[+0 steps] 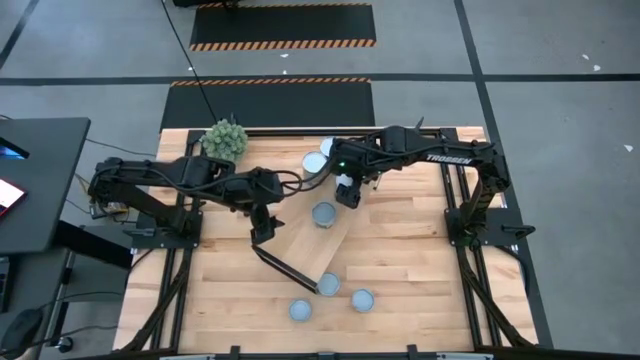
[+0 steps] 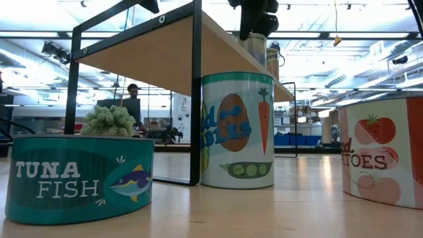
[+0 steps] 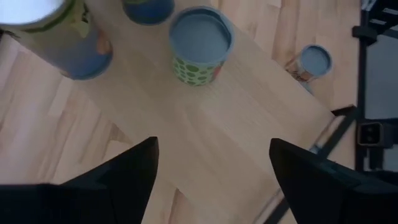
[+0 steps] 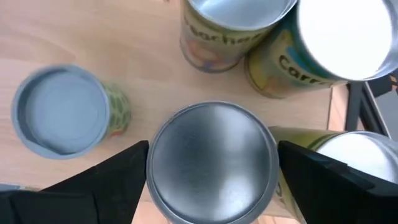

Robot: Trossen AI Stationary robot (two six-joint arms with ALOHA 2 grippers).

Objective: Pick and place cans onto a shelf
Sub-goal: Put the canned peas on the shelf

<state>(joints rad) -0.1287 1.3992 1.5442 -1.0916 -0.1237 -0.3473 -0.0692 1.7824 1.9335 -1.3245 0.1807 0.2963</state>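
Observation:
The shelf [image 1: 300,240] is a long light-wood board on a black frame, lying slantwise on the table. My right gripper [image 1: 347,192] is over its far end, shut on a silver-topped can [image 4: 211,162]. A green-dotted can [image 1: 323,214] stands upright on the board, and it also shows in the left wrist view [image 3: 200,43]. Three other cans [image 1: 313,163] stand on their bases near the far end. My left gripper [image 1: 262,232] is open and empty above the board's middle [image 3: 214,149]. Three more cans [image 1: 329,284] stand upright on the table by the board's near end. My right gripper pinches the silver-topped can between its two fingers, on opposite sides of its wall [image 4: 151,171] near the top. The fingers [image 4: 121,174] come from above, pointing down. The can is upright [image 2: 254,46]. The shelf's edge hides its lower end.
A green bushy plant [image 1: 225,140] stands at the table's far left. In the low view a tuna can [image 2: 79,178], a peas-and-carrot can [image 2: 236,129] and a tomato can [image 2: 386,152] stand close to the camera. A person [image 2: 132,99] shows in the room behind.

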